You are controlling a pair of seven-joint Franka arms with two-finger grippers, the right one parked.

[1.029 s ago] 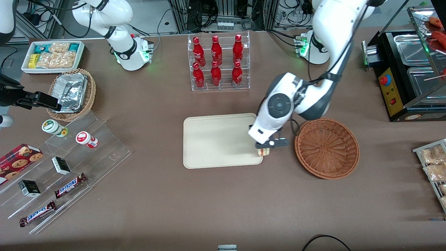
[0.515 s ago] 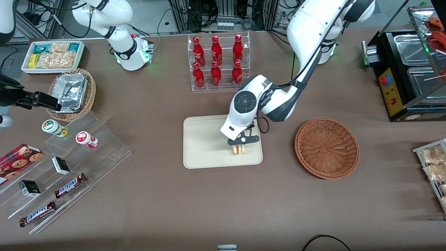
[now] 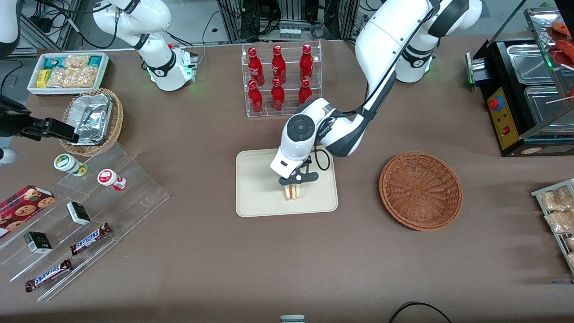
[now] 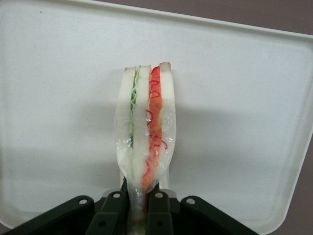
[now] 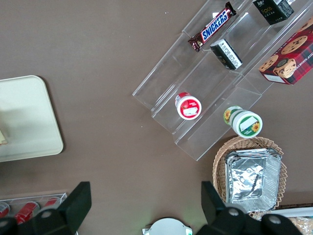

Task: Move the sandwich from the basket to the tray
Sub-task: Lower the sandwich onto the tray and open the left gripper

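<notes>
The gripper (image 3: 293,185) hangs over the tray (image 3: 255,179), in the half of it nearer the front camera and a little toward the basket's side of the middle. Its fingers (image 4: 156,215) are closed on the sandwich (image 3: 292,192), pinching the wrapped wedge by one narrow end. In the wrist view the bread slices stand on edge, with the green layer and the red layer running in long stripes straight away from the fingers, so the sandwich's long axis continues the line of the gripper instead of lying across it.

What matters for the coming move is height. The sandwich hangs directly below the fingers with the cream surface of the tray under it all around, well inside the rim on every side. From the front it looks low, close to the tray, but I cannot tell whether its lower end is touching the surface or just short of it. If it is short, a small drop straight down seems all that is needed before the fingers part.

Because it is held edge-on by one end, I would expect it to tip onto a flat face when let go, and there is bare tray on both sides for that.

The basket (image 3: 420,190) sits well apart toward the working arm's end of the table, with nothing in it.
</notes>
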